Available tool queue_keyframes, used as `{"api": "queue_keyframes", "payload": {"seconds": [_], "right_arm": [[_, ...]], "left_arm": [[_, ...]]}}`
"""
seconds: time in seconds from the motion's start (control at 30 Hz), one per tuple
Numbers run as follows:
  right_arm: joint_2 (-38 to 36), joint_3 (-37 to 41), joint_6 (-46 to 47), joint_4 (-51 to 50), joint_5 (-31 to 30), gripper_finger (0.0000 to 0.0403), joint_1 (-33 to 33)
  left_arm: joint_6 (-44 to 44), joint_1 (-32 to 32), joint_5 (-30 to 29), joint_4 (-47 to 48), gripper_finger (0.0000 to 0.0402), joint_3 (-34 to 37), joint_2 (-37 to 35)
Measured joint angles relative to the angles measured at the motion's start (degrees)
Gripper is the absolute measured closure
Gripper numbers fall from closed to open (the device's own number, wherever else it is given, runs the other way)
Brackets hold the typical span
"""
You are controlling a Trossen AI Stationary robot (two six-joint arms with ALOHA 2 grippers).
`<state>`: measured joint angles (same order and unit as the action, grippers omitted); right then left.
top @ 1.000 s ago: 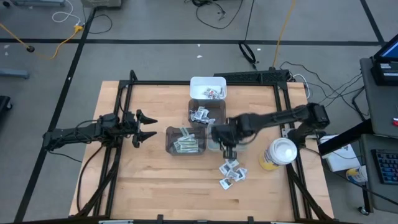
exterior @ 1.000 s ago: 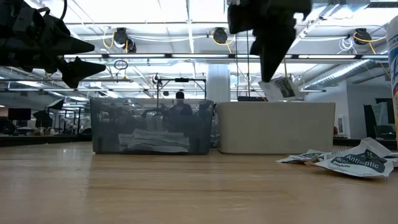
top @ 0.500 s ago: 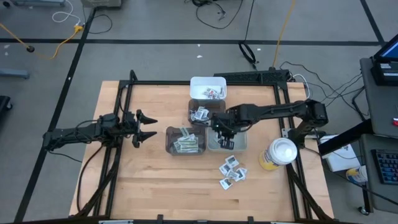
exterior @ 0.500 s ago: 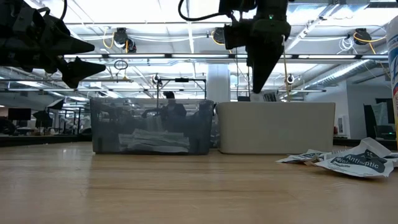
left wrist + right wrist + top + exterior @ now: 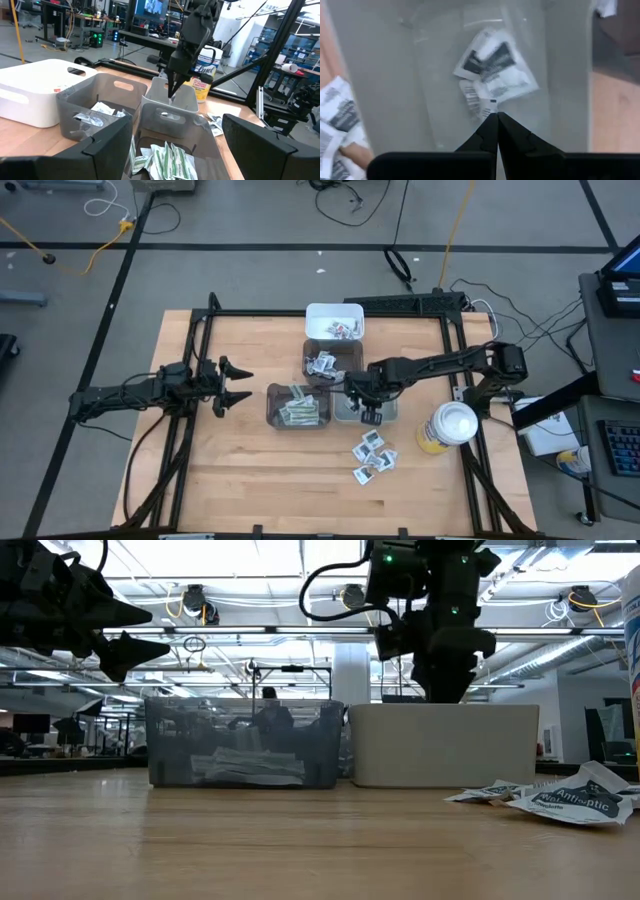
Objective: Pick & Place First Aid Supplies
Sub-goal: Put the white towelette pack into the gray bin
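From table height the pale bin [image 5: 443,745] hides the right gripper's [image 5: 496,116] pinched-shut tips, which hold a sachet and point down over white printed sachets [image 5: 494,66] lying on its frosted floor. More sachets [image 5: 371,457] lie loose on the pale wooden worktop [image 5: 250,465] toward its front edge. The left gripper [image 5: 232,384] waits wide open, empty, near the left edge.

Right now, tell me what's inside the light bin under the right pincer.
Square white sachets with dark print lie on the floor of the light bin. The shut right pincer holds a sachet corner and hides what lies beneath its fingers.
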<state>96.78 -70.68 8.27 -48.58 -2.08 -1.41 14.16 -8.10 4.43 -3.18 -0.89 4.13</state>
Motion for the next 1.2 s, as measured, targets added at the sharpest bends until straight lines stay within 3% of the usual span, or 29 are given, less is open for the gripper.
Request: {"api": "queue_keyframes", "payload": {"seconds": [0.17, 0.5, 0.67, 0.83, 1.2], "right_arm": [[0.0, 0.0, -0.2, 0.2, -0.8, 0.0365, 0.0], [0.0, -2.3, 0.5, -2.0, -1.0, 0.0207, 0.0], [0.0, -4.7, 0.5, -2.7, -1.0, 0.0156, -0.2], [0.0, -7.0, 2.1, -5.5, -0.7, 0.0141, 0.0], [0.0, -14.0, 7.4, -11.7, -0.6, 0.0148, 3.3]], "left_arm": [[0.0, 0.0, 0.0, 0.0, 0.0091, 0.0, 0.0], [0.0, 0.0, 0.0, 0.0, 0.0091, 0.0, 0.0], [0.0, 0.0, 0.0, 0.0, 0.0091, 0.0, 0.0], [0.0, 0.0, 0.0, 0.0, 0.0091, 0.0, 0.0], [0.0, 0.0, 0.0, 0.0, 0.0091, 0.0, 0.0]]}}
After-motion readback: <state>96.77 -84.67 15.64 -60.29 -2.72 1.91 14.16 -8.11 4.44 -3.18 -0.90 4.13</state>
